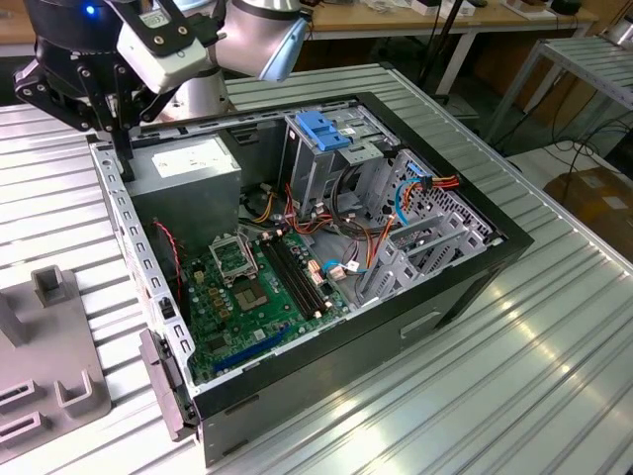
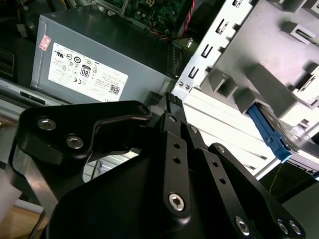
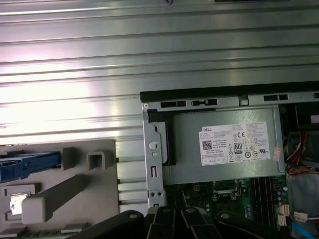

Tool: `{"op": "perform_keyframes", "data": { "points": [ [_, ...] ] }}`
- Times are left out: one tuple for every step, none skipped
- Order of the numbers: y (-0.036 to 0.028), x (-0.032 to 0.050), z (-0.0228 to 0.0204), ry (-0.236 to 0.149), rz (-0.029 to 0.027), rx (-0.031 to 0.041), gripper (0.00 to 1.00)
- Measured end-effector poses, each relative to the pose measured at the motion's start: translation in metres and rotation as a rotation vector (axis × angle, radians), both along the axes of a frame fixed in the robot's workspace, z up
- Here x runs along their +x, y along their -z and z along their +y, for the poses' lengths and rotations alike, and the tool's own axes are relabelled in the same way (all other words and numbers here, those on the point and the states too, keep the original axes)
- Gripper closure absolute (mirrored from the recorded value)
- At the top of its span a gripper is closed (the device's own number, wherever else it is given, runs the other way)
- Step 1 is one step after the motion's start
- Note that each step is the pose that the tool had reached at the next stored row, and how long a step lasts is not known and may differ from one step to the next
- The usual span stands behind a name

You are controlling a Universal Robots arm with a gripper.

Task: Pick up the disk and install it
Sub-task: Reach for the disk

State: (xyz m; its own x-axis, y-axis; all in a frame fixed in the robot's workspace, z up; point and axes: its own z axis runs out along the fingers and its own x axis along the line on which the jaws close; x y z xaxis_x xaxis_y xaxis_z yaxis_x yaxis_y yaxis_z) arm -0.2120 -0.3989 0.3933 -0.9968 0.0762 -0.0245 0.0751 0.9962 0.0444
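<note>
My claw hangs closed and empty over one corner of the open computer case.
I count one disk, one grey holder, one case and one power supply. The disk, blue-edged, sits in a slot of the holder on the counter, outside the case and well apart from my claw. My claw is above the case wall, beside the power supply.
</note>
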Motion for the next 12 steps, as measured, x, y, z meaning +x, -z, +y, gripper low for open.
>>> {"op": "perform_keyframes", "data": {
  "points": [
    [0.0000,-0.0007,0.0000,0.000,0.0000,0.0000,0.90],
    [0.0000,-0.0018,0.0000,0.000,0.0000,0.0000,0.90],
    [0.0000,-0.0025,0.0000,0.000,0.0000,0.0000,0.90],
    [0.0000,-0.0045,0.0000,0.000,0.0000,0.0000,0.90],
    [0.0000,-0.0060,0.0000,0.000,0.0000,0.0000,0.90],
    [0.0000,-0.0073,0.0000,0.000,0.0000,0.0000,0.90],
    [0.0000,-0.0089,0.0000,0.000,0.0000,0.0000,0.90],
    [0.0000,-0.0100,0.0000,0.000,0.0000,0.0000,0.90],
    [0.0000,-0.0108,0.0000,0.000,0.0000,0.0000,0.90],
    [0.0000,-0.0127,0.0000,0.000,0.0000,0.0000,0.90],
    [0.0000,-0.0139,0.0000,0.000,0.0000,0.0000,0.90],
    [0.0000,-0.0148,0.0000,0.000,0.0000,0.0000,0.90]
  ]
}}
